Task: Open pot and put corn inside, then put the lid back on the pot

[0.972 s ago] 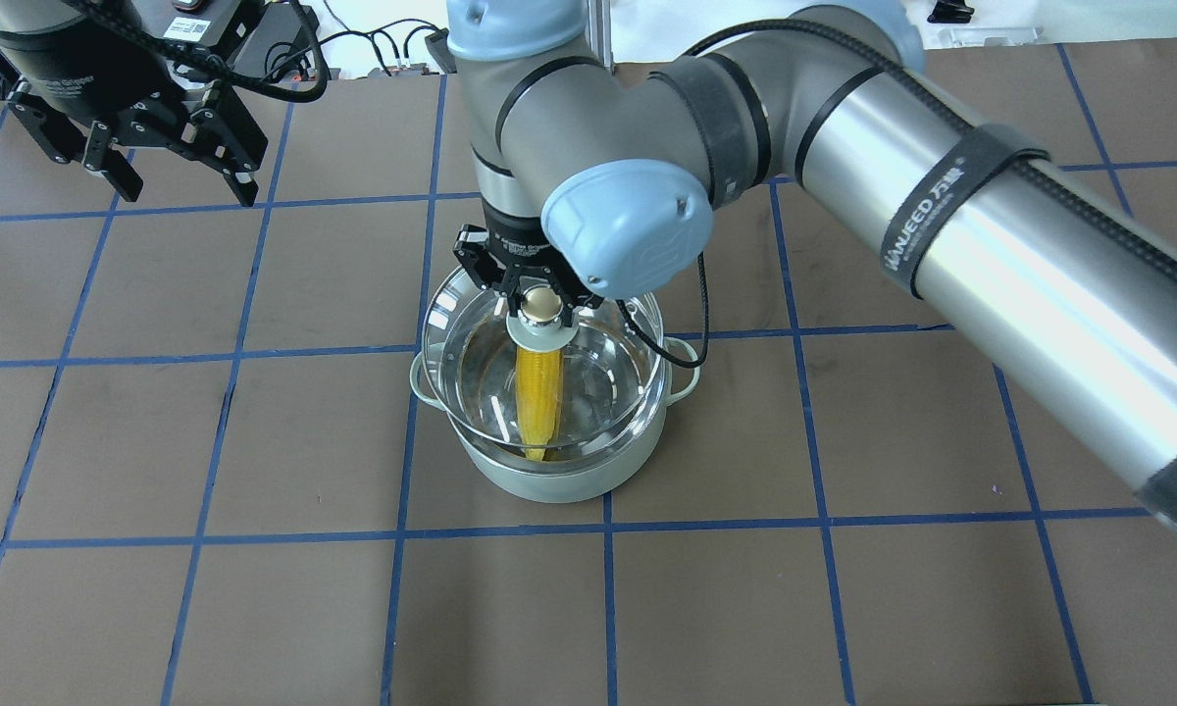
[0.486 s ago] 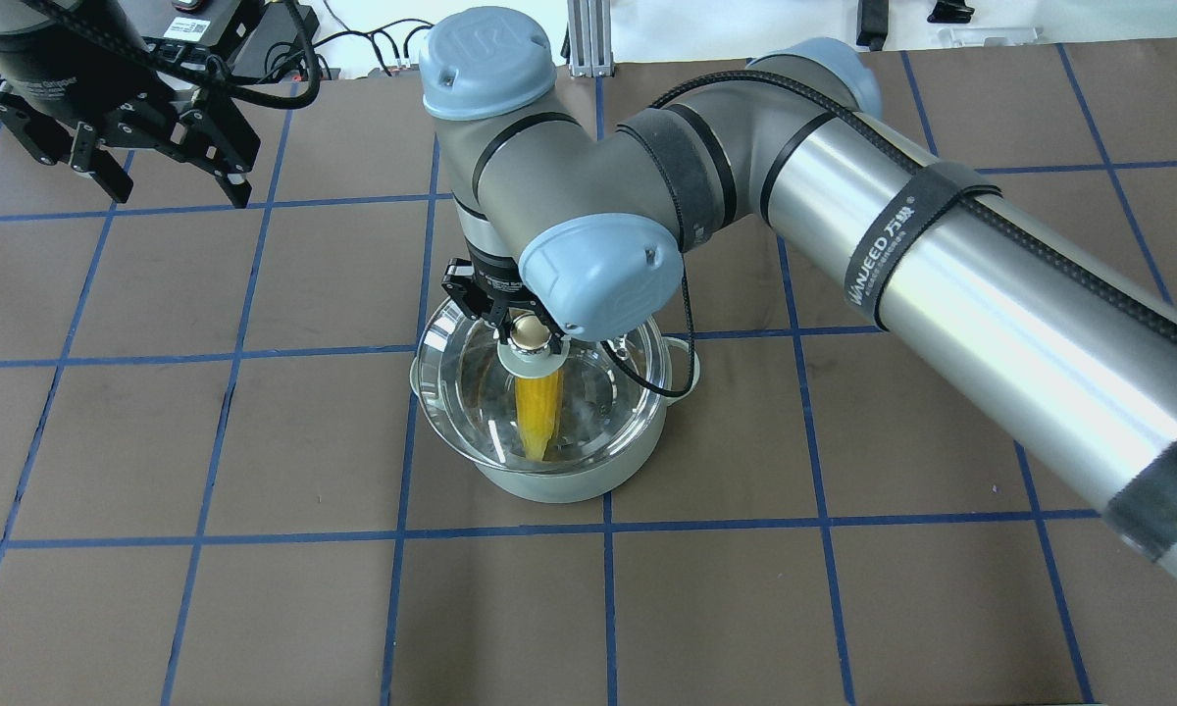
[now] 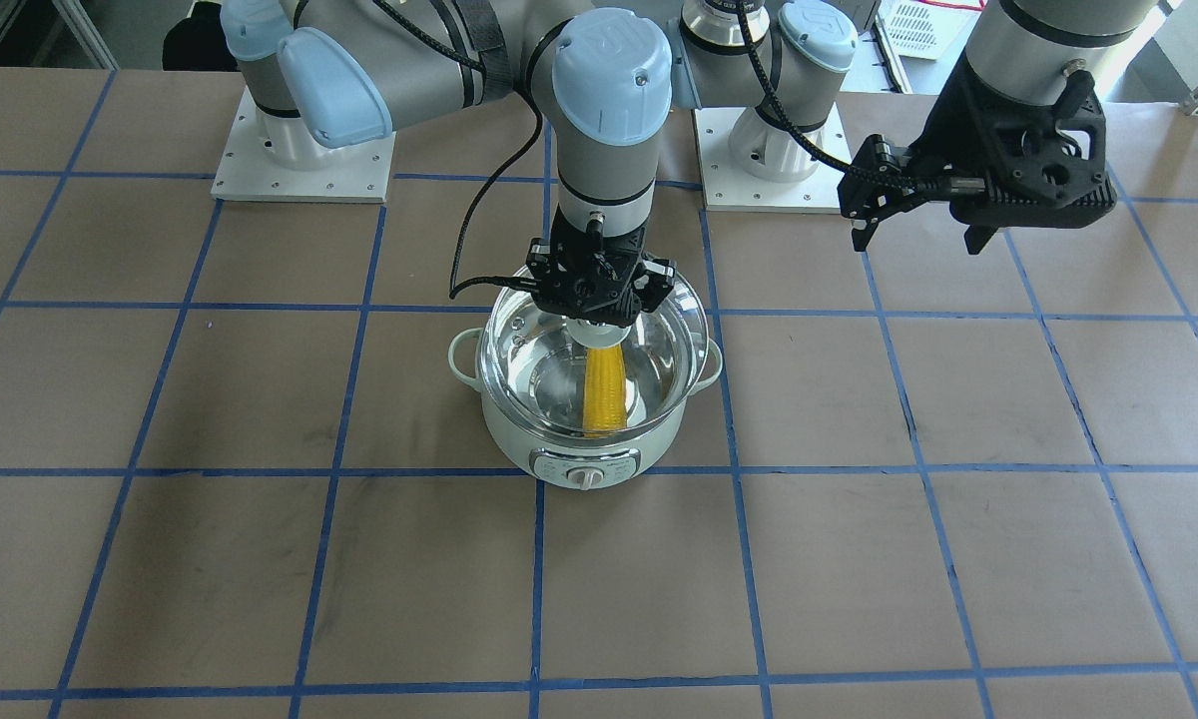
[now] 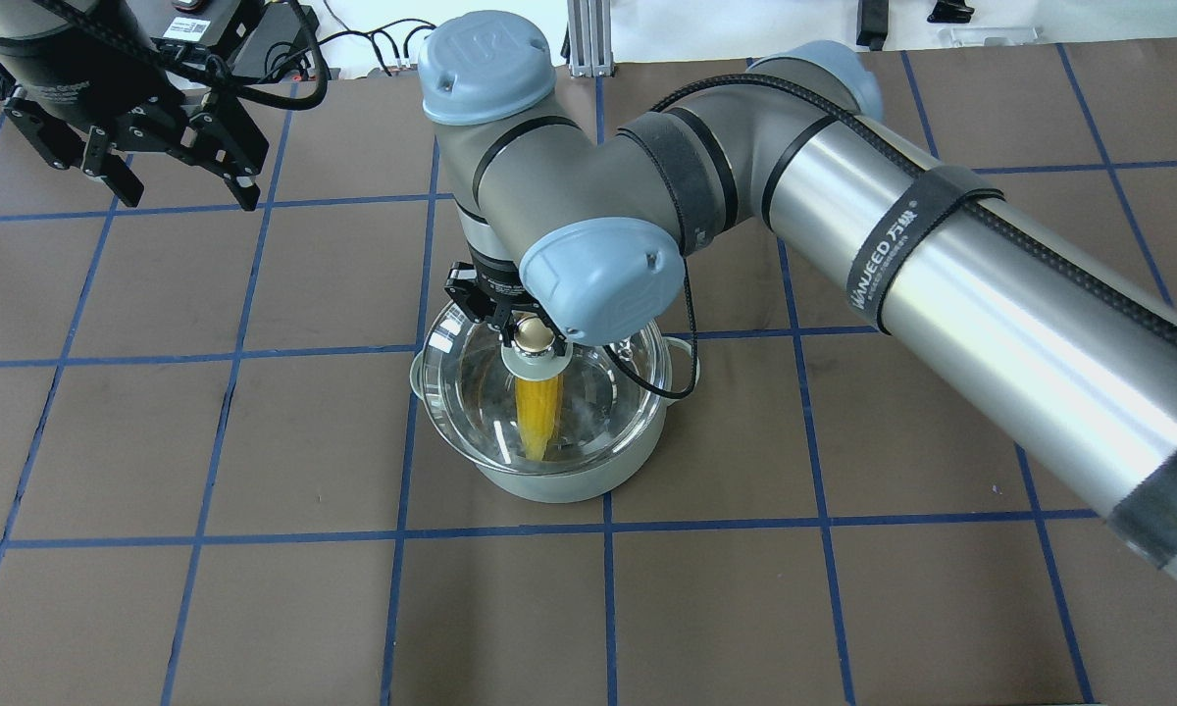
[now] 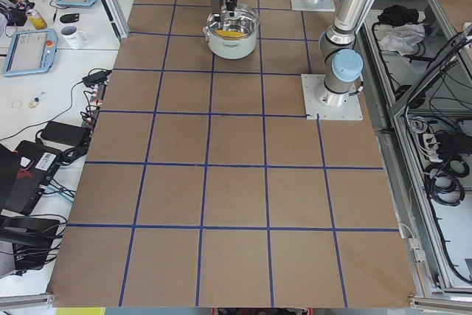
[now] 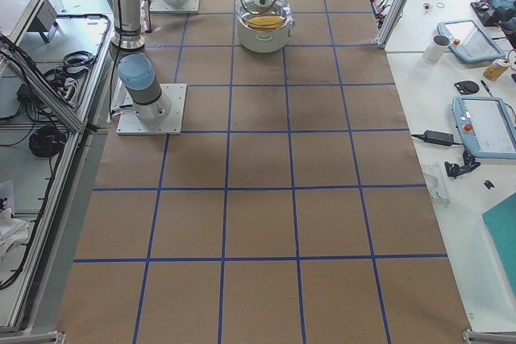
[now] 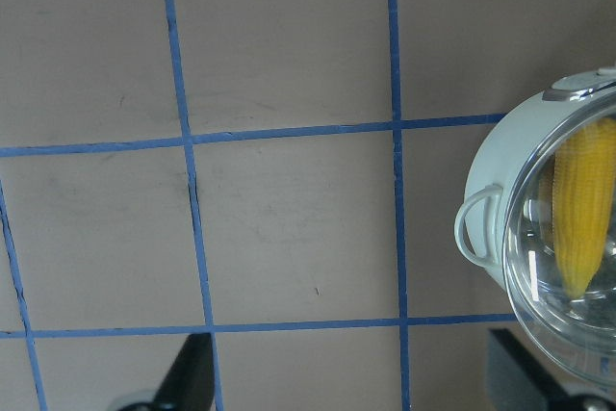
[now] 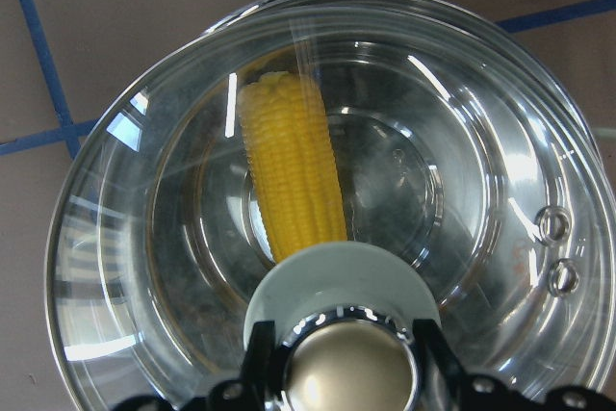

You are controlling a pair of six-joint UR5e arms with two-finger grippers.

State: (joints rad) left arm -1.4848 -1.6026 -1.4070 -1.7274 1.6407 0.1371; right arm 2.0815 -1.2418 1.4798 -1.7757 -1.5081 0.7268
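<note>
The pale mint-green pot (image 4: 549, 485) stands mid-table, its dial (image 3: 584, 478) facing away from the robot. The yellow corn (image 4: 537, 412) lies inside it, and also shows in the right wrist view (image 8: 294, 180) and the left wrist view (image 7: 582, 209). The clear glass lid (image 4: 613, 407) covers the pot at its rim; I cannot tell whether it is fully seated. My right gripper (image 4: 528, 331) is shut on the lid's knob (image 8: 351, 368) from above. My left gripper (image 4: 186, 196) is open and empty, raised at the far left, well away from the pot.
The two arm bases (image 3: 304, 165) stand at the robot's side of the table. A black cable (image 4: 682, 378) loops from the right wrist beside the pot's handle. Side benches hold tablets (image 6: 488, 126) and a mug (image 5: 72, 35).
My right gripper has lowered the lid and shifted it slightly left, from tilted above the pot down onto the rim. The left gripper has stayed about where it was.
</note>
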